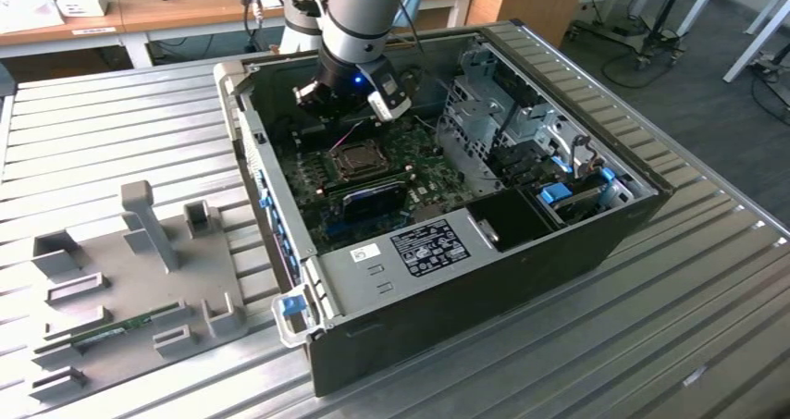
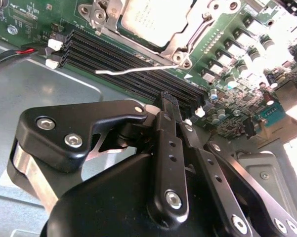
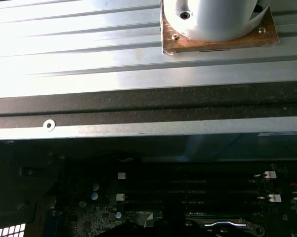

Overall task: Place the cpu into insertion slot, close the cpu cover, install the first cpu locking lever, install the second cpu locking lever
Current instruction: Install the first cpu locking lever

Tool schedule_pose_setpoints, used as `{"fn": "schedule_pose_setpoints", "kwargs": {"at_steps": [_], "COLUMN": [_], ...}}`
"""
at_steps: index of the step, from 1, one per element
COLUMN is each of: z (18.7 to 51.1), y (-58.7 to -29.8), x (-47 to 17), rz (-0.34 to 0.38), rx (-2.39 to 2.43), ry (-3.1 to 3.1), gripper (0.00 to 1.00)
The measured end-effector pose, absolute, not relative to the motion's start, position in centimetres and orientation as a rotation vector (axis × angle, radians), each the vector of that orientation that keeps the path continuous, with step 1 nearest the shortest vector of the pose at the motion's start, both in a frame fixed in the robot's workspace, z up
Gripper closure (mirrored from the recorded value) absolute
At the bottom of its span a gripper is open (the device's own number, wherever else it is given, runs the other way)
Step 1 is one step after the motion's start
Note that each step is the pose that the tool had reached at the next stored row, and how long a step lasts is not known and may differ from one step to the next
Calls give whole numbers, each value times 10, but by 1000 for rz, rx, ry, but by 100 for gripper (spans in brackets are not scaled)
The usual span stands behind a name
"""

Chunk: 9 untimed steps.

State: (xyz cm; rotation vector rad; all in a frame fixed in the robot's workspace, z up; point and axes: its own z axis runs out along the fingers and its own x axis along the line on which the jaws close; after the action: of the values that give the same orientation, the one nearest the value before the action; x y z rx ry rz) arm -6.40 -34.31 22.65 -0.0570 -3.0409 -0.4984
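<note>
In the second wrist view the cpu (image 2: 153, 17) lies in the insertion slot, its pale metal top showing through the window of the cpu cover (image 2: 185, 39), which lies flat over it. A thin silvery locking lever (image 2: 133, 70) sticks out from the socket corner across the black memory slots (image 2: 133, 79), not latched. My gripper (image 2: 169, 101) hovers above the memory slots beside the socket, black fingers shut with nothing between them. In the exterior view the gripper (image 1: 351, 114) hangs inside the open computer case just behind the socket (image 1: 358, 161).
The green motherboard (image 1: 420, 151) lies in the open case (image 1: 494, 252) on a slatted metal table (image 1: 111, 132). Drive cages (image 1: 494, 114) and cables crowd the exterior view's right. A grey fixture tray (image 1: 136, 280) with a memory stick sits at the left.
</note>
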Motion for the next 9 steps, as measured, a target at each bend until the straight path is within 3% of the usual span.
{"fn": "schedule_pose_setpoints", "kwargs": {"at_steps": [9], "z": [226], "y": [-343], "x": [-64], "rz": [-500], "rx": [-58], "ry": [-3034], "gripper": [89]}}
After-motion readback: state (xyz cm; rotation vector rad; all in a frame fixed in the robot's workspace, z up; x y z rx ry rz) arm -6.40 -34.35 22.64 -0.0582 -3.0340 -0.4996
